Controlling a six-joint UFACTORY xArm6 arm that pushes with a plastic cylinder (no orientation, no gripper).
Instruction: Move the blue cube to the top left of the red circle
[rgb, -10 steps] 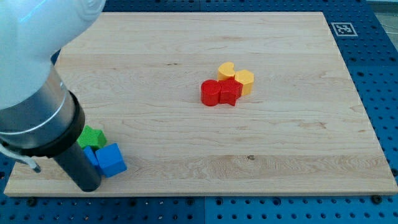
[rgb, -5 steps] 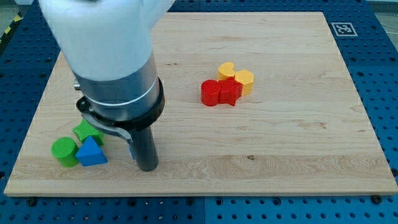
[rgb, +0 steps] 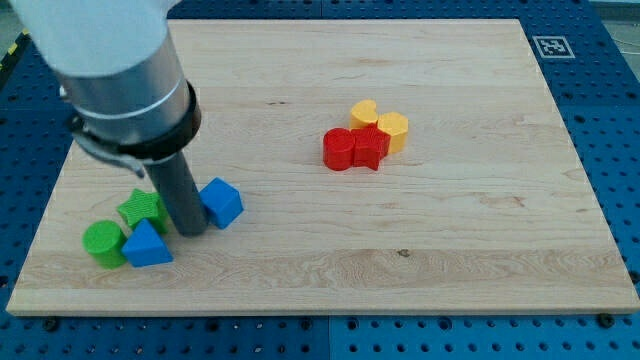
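The blue cube (rgb: 222, 202) lies on the wooden board (rgb: 460, 250) at the lower left, far from the red circle (rgb: 339, 149), which sits near the middle. My tip (rgb: 190, 231) rests on the board just left of the blue cube, touching or almost touching its left side. The red circle is packed against a red star-like block (rgb: 371, 148) on its right.
A yellow heart-like block (rgb: 364, 112) and a yellow hexagon (rgb: 393, 130) sit above and right of the red pair. Left of my tip are a green star-like block (rgb: 140, 209), a green circle (rgb: 102, 242) and a blue triangle (rgb: 147, 245).
My tip swung from the lower left to the right, then back left. The blue cube has moved right and up, away from the green blocks and the blue triangle.
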